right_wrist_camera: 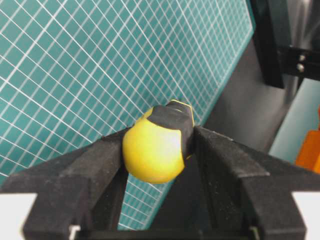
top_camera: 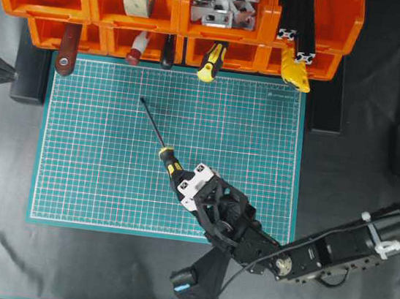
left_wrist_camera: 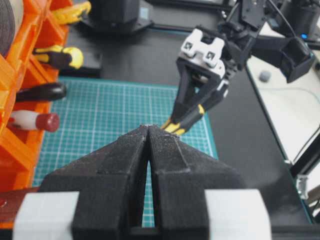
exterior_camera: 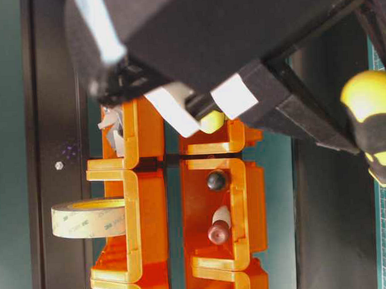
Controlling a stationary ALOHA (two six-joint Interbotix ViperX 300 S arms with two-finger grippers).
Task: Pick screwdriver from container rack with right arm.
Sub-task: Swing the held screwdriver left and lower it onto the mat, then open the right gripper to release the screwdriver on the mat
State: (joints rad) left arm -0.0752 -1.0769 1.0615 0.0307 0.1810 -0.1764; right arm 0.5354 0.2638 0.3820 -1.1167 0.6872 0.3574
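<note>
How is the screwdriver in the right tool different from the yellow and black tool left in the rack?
The screwdriver is clamped in the right tool over the green mat; the shorter yellow-and-black tool sits in the orange container rack. The screwdriver's whole thin shaft shows, while only the shorter tool's handle sticks out of its bin. Both have yellow-and-black handles.

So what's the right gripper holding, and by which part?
The right gripper holds the screwdriver by its yellow-and-black handle, over the mat.
</note>
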